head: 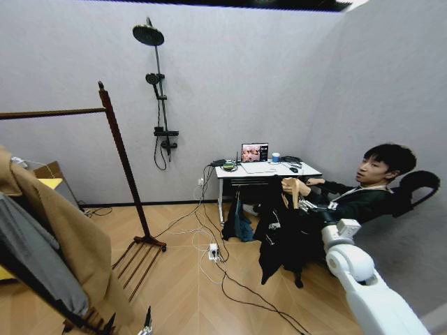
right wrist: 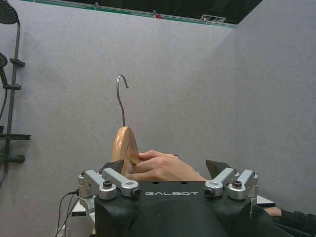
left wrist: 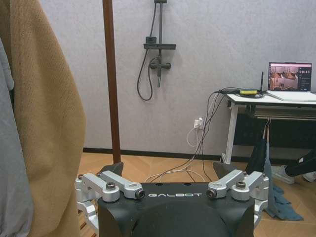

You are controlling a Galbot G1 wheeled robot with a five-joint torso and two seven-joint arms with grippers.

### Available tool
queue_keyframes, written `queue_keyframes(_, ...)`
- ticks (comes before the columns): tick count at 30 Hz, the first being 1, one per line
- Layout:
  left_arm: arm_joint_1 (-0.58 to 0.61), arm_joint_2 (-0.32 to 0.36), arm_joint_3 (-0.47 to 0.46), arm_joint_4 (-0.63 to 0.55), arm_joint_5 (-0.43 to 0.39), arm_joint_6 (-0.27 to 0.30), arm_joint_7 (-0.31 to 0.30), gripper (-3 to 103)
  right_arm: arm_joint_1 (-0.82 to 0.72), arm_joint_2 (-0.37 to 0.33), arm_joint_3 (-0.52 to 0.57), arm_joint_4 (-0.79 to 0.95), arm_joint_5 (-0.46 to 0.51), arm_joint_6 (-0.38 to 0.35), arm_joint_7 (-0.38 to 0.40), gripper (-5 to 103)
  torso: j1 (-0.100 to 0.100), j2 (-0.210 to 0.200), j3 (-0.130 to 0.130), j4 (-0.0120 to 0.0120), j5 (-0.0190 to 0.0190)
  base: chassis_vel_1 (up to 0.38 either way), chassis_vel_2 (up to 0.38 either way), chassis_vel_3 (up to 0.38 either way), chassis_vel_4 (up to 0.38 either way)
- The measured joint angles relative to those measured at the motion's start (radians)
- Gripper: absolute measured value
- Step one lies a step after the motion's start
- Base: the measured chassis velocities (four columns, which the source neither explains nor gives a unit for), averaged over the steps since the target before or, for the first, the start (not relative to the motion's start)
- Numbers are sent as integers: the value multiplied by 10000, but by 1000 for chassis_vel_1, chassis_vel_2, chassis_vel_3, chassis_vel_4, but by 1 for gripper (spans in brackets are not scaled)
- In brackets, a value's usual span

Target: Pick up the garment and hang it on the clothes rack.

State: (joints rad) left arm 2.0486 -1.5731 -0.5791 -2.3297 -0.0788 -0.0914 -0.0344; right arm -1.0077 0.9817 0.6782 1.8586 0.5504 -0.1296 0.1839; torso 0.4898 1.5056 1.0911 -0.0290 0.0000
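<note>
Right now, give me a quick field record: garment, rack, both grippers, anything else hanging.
garment: black T-shirt on wooden hanger, held up by a person's hand
clothes rack: left of desk, top bar bare at this end
right gripper: open, at the hanger, not closed on it
left gripper: open, empty, low near rack
also hanging: tan coat, grey jacket

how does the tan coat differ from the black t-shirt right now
The tan coat already hangs on the clothes rack at the robot's left; the black T-shirt hangs at its right, by the right gripper, where a person's hand holds its wooden hanger. The coat is long and light, the T-shirt short and dark. Both hang down.
</note>
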Motion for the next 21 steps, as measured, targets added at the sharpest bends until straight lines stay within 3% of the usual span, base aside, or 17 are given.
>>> queue_keyframes(13,0,0,0,0,0,0,0,100,438,75,-395,-101,-414,63,-184,101,-4,2,-1,-2,-2,0,0,0,0)
queue_keyframes(18,0,0,0,0,0,1,0,100,1283,107,-894,-1361,-436,490,-577,82,-3,1,0,-1,0,0,0,0,0)
queue_keyframes(19,0,0,0,0,0,1,0,100,1283,107,-894,-1361,-436,490,-577,82,-3,1,0,-1,0,0,0,0,0)
queue_keyframes(21,0,0,0,0,0,0,0,100,1401,167,-1024,-1588,-432,648,-715,71,-3,1,0,0,0,0,0,0,0)
